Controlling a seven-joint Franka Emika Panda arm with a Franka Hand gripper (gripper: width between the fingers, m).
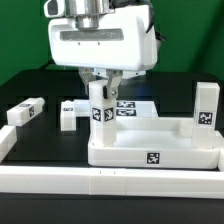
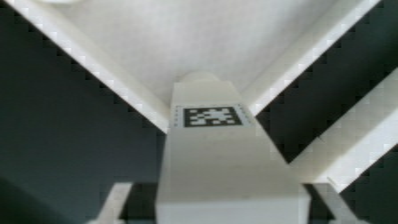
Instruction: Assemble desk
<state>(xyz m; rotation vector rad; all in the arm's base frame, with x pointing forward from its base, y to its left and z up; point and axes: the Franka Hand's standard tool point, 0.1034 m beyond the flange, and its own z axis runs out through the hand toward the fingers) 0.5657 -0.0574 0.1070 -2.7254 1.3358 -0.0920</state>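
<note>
The white tray-like tabletop (image 1: 150, 148) lies at the centre right, with a tag on its front rim. My gripper (image 1: 100, 92) is shut on a white tagged leg (image 1: 99, 110) and holds it upright at the tabletop's near corner on the exterior view's left. I cannot tell whether the leg touches the tray. In the wrist view the leg (image 2: 214, 150) runs between my fingers (image 2: 121, 202) toward the tabletop's corner (image 2: 196, 40). Another leg (image 1: 206, 105) stands upright at the tabletop's near corner on the exterior view's right. Two legs (image 1: 25, 112) (image 1: 68, 113) lie on the black table at the left.
The marker board (image 1: 128, 107) lies flat behind the tabletop. A long white border rail (image 1: 90, 182) runs along the front and up the exterior view's left side.
</note>
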